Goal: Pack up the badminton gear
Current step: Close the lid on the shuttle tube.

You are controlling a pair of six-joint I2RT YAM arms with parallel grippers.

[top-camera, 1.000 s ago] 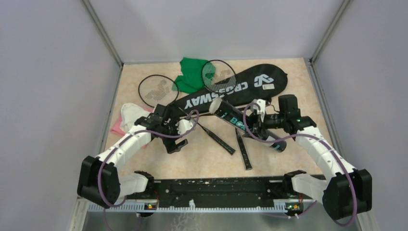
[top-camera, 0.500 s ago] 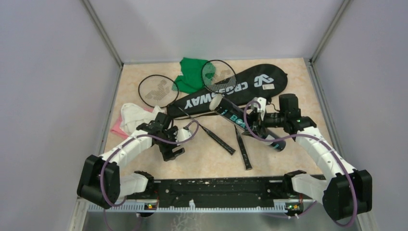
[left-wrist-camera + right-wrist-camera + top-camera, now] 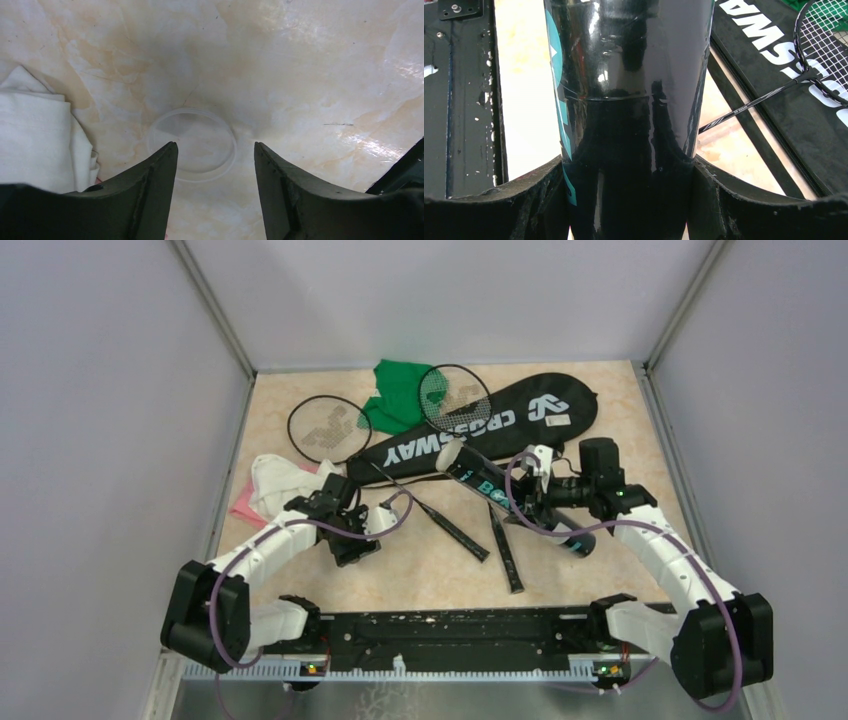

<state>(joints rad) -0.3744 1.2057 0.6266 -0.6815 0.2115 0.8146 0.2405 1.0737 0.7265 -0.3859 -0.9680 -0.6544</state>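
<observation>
Marble-pattern tabletop (image 3: 420,580), grey walls on three sides.

Your left gripper (image 3: 215,145) is low over the table with its jaws apart. A clear round cap (image 3: 196,142) lies flat between them. It isn't centred: it sits toward the finger on the white cloth (image 3: 35,135) side, and its rim disappears behind that fingertip. I can't tell whether anything is touching yet. My read is you should shift toward the cloth side before pinching, or the rim will skid out.

Your right gripper (image 3: 628,160) is clamped on the black tube (image 3: 629,75), with a finger on each flank. In the top view the tube's long axis runs diagonally. Its pale open mouth (image 3: 450,453) is at the far-left end, just beside the CROSSWAY racket bag (image 3: 480,425), and its base is at the near-right end.

What matters for the next move:
- The cap is near the left edge, well apart from the tube mouth.
- The left arm is clearly the nearer one to the cap.
- The tube mouth points away from the right arm, up and toward the left side.
- So you'd carry the cap across and bring it in along that diagonal.

Both rackets (image 3: 328,430) (image 3: 455,397) are out on the table, with their handles lying between the two arms. I can't see any shuttlecocks.
</observation>
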